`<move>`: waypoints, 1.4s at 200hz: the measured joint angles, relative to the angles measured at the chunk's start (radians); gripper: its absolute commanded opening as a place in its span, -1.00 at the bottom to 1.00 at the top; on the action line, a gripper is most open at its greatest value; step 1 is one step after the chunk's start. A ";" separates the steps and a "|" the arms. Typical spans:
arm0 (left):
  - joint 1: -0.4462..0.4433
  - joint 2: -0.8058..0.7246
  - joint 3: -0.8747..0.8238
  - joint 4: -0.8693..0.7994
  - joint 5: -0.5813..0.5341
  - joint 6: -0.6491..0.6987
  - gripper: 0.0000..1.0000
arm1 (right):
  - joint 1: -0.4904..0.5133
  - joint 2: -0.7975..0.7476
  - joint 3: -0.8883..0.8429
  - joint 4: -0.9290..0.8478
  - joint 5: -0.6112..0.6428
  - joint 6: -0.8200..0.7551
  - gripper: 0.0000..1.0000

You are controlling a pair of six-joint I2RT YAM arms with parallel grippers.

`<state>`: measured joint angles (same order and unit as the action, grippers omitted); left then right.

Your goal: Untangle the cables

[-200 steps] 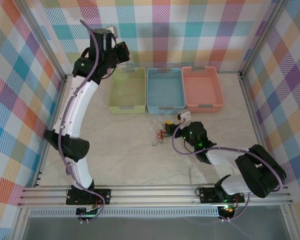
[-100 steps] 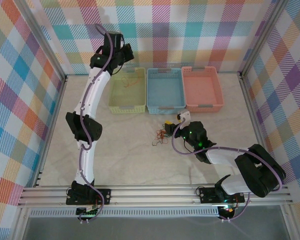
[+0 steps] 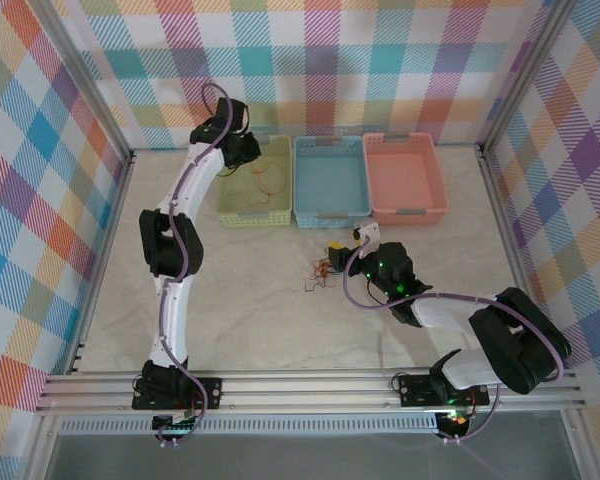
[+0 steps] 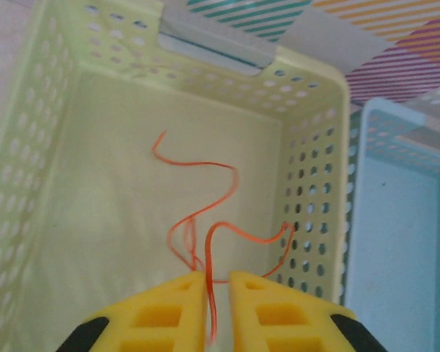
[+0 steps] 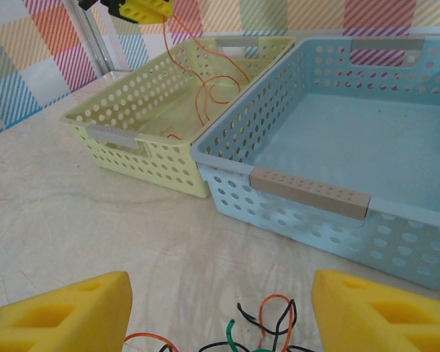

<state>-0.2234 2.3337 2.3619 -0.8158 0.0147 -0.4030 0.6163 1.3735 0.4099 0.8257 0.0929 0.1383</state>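
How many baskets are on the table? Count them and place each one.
3, in a row at the far side of the table: the yellow-green basket on the left, the blue basket in the middle, the pink basket on the right.

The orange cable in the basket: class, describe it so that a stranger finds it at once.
Three baskets stand in a row at the table's far side; take the yellow-green basket on the left. Inside hangs the orange cable, the one loose strand there; the other cables lie knotted on the table.
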 measured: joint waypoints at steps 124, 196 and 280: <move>-0.032 -0.659 -0.731 0.119 0.159 -0.031 0.22 | 0.000 0.006 0.018 -0.026 -0.018 -0.004 0.31; -0.402 -0.688 -1.105 0.389 0.288 -0.111 -0.06 | 0.000 0.006 0.032 -0.084 0.069 0.013 0.25; -0.416 -0.430 -1.033 0.426 0.254 -0.129 -0.21 | 0.000 0.007 0.040 -0.111 0.098 0.020 0.23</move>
<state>-0.6392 1.9041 1.3293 -0.3901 0.2691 -0.5320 0.6163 1.3804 0.4496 0.7147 0.1909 0.1581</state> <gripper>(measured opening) 0.406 0.616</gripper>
